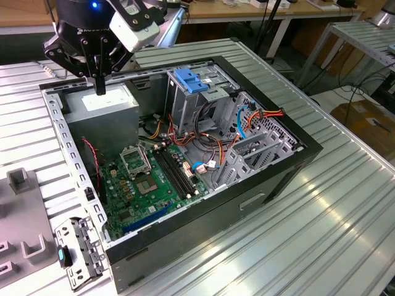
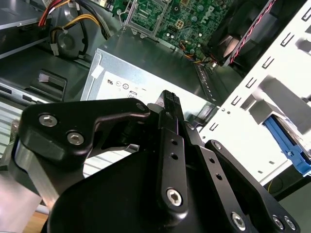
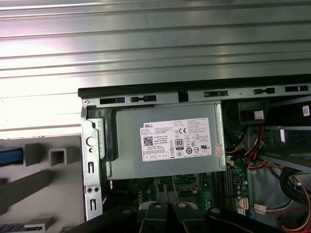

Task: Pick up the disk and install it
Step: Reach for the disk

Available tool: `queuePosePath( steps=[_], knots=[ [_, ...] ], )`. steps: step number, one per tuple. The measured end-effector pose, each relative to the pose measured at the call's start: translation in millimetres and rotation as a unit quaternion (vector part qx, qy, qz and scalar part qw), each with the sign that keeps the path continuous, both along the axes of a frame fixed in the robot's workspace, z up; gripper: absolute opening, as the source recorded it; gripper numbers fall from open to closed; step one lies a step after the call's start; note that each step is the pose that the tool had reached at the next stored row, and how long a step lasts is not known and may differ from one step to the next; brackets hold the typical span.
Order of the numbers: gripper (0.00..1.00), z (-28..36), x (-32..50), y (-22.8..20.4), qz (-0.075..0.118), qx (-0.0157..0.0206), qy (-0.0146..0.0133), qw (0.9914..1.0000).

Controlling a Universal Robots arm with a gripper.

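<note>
The disk is in a slot of the grey fixture. My gripper hangs over the back left corner of the open computer case, just above the grey power-supply box with its white sticker. Its black fingers are shut together with nothing between them, as seen in the second wrist view. In the first wrist view the power-supply box lies straight below. The tall metal cage with a blue plastic top stands in the case, toward the exterior view's right of the gripper.
The green motherboard and loose coloured cables cover the case floor. On the exterior view's left, a grey fixture with slots and a metal bracket lie on the ribbed metal table.
</note>
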State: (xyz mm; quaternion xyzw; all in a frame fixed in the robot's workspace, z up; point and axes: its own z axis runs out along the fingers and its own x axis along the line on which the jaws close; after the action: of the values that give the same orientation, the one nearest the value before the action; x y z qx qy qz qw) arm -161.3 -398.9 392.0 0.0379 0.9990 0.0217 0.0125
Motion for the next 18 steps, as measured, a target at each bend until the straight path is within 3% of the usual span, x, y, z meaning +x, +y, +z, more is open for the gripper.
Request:
queuePosePath(
  steps=[18],
  knots=[
    [0.11,-0.2,-5.9,0.0,0.0,0.0,0.0,1.0]
  ],
)
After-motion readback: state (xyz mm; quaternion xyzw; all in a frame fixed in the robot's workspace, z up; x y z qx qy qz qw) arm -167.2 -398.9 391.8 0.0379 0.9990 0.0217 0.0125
